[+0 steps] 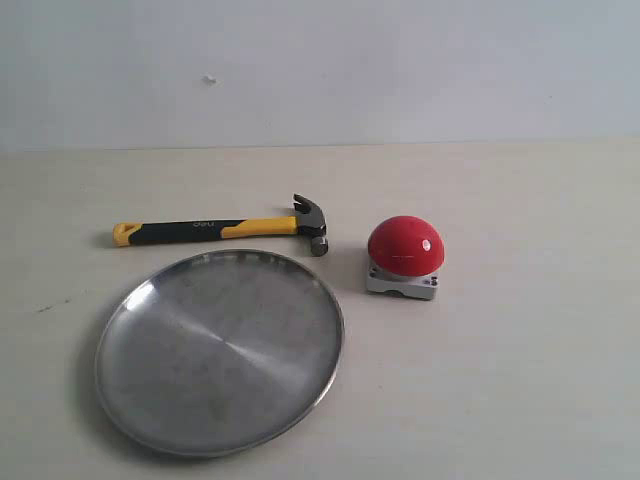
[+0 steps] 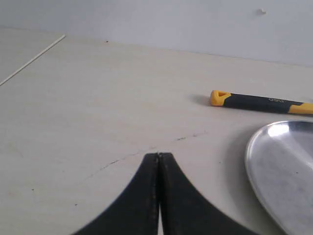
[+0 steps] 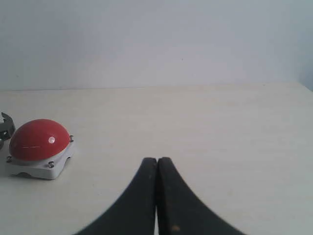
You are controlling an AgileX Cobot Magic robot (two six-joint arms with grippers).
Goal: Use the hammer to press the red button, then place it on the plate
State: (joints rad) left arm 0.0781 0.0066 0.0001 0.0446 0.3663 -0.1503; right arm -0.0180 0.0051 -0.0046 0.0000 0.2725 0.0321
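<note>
The hammer [image 1: 225,228] lies flat on the table behind the plate, dark head toward the red button, yellow handle end [image 2: 220,97] to the left. The red button [image 1: 405,245] sits on its grey base to the right of the plate; it also shows in the right wrist view [image 3: 39,139]. The silver plate [image 1: 135,400] rests at the front left, and its rim [image 2: 252,161] shows in the left wrist view. My left gripper [image 2: 159,155] is shut and empty, well short of the hammer handle. My right gripper [image 3: 157,159] is shut and empty, off to the side of the button. Neither gripper shows in the exterior view.
A pale wooden tabletop [image 1: 520,380] runs to a plain white wall [image 1: 400,60] at the back. A thin seam [image 2: 29,61] crosses the table at the far left of the left wrist view.
</note>
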